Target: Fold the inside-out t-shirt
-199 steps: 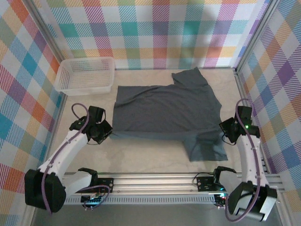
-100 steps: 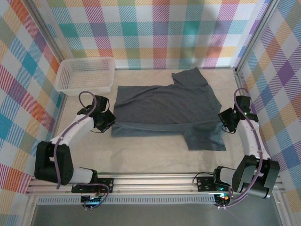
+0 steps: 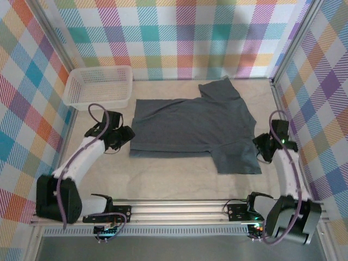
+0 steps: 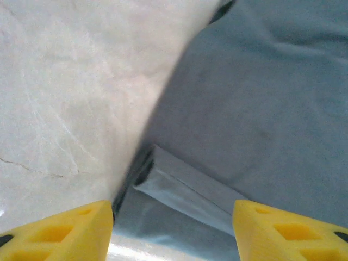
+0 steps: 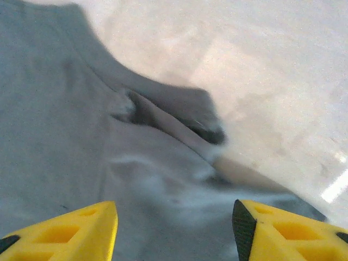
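Dark slate-grey t-shirt (image 3: 190, 125) lies flat mid-table, near edge folded over, one sleeve poking toward the front right, the other toward the back. Left gripper (image 3: 125, 136) and right gripper (image 3: 262, 148) sit at its side edges, jaws apart, holding nothing.

The t-shirt (image 3: 190, 122) is soft matt cloth, the table (image 3: 163, 179) smooth (faintly glossy).

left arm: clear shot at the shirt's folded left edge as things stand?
Probably yes. The left claw sits open beside the left edge of the t-shirt. The left wrist view shows the folded hem just ahead of it, with nothing covering it. The basket stands close behind the claw.
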Tool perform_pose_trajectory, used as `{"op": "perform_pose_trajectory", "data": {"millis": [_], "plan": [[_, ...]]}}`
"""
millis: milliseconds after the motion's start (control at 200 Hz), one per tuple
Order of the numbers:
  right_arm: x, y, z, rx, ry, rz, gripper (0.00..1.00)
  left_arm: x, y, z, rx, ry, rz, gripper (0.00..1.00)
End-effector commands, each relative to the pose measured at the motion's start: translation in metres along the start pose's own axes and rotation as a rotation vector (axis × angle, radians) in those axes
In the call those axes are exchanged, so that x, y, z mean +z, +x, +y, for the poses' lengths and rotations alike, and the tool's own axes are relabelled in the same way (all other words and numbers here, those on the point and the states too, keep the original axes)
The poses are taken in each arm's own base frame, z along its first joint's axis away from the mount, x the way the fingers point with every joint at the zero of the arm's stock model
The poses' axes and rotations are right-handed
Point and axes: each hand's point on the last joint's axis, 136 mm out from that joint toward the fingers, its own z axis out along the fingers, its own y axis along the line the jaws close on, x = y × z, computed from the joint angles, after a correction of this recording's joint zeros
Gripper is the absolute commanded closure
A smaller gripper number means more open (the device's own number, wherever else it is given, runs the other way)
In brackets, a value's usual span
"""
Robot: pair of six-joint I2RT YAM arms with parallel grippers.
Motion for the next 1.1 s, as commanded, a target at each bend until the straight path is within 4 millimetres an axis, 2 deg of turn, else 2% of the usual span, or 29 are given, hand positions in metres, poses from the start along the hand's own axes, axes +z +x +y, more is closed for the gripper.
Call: {"op": "perform_pose_trajectory", "data": {"millis": [0, 100, 170, 230, 310, 390, 550, 600, 645, 700, 730, 755, 865, 905, 925, 955, 985, 1035, 1095], "plan": [[0.017, 0.046, -0.06, 0.025, 0.189, 0.116, 0.42, -0.011, 0.024, 0.013, 0.018, 0.032, 0.035, 0.39], [0.028, 0.062, -0.073, 0.009, 0.215, 0.156, 0.42, -0.012, 0.036, 0.024, -0.004, 0.029, 0.043, 0.38], [0.04, 0.066, -0.061, -0.028, 0.152, 0.197, 0.48, -0.008, 0.041, 0.027, -0.009, 0.029, 0.056, 0.38], [0.048, 0.072, -0.041, -0.056, 0.067, 0.265, 0.6, -0.006, 0.043, 0.027, -0.008, 0.028, 0.068, 0.38], [0.048, 0.082, -0.012, -0.122, -0.036, 0.366, 0.76, -0.005, 0.043, 0.025, 0.004, 0.022, 0.081, 0.37], [0.041, 0.089, 0.007, -0.183, -0.077, 0.438, 1.0, -0.004, 0.042, 0.027, 0.0, 0.012, 0.074, 0.37], [0.003, 0.114, 0.055, -0.18, -0.24, 0.565, 1.0, -0.007, 0.042, 0.028, -0.007, 0.012, 0.067, 0.37], [-0.009, 0.114, 0.076, -0.178, -0.283, 0.558, 1.0, -0.008, 0.042, 0.027, -0.009, 0.016, 0.065, 0.37], [-0.016, 0.106, 0.096, -0.137, -0.313, 0.541, 1.0, -0.008, 0.04, 0.024, -0.01, 0.028, 0.062, 0.37], [-0.02, 0.089, 0.126, -0.05, -0.356, 0.519, 1.0, -0.007, 0.038, 0.019, -0.01, 0.045, 0.059, 0.36], [-0.015, 0.077, 0.135, 0.004, -0.339, 0.497, 1.0, -0.006, 0.037, 0.016, -0.009, 0.052, 0.061, 0.36], [-0.013, 0.061, 0.149, 0.038, -0.338, 0.456, 1.0, -0.005, 0.035, 0.013, -0.008, 0.059, 0.06, 0.36], [0.022, -0.003, 0.182, 0.185, -0.28, 0.353, 1.0, 0.005, 0.026, 0.002, 0.007, 0.057, 0.074, 0.35], [0.036, -0.019, 0.193, 0.195, -0.264, 0.337, 1.0, 0.009, 0.023, -0.004, 0.018, 0.061, 0.088, 0.35], [0.041, -0.027, 0.199, 0.184, -0.262, 0.329, 0.92, 0.01, 0.021, -0.007, 0.025, 0.063, 0.095, 0.34], [0.048, -0.032, 0.209, 0.142, -0.262, 0.343, 0.7, 0.013, 0.019, -0.012, 0.032, 0.064, 0.107, 0.34], [0.052, -0.034, 0.218, 0.1, -0.263, 0.369, 0.56, 0.015, 0.017, -0.017, 0.043, 0.067, 0.118, 0.33], [0.054, -0.028, 0.223, 0.042, -0.257, 0.427, 0.48, 0.019, 0.015, -0.025, 0.054, 0.077, 0.131, 0.33], [0.056, -0.021, 0.214, 0.003, -0.251, 0.436, 0.47, 0.024, 0.011, -0.034, 0.066, 0.082, 0.134, 0.34]]}}
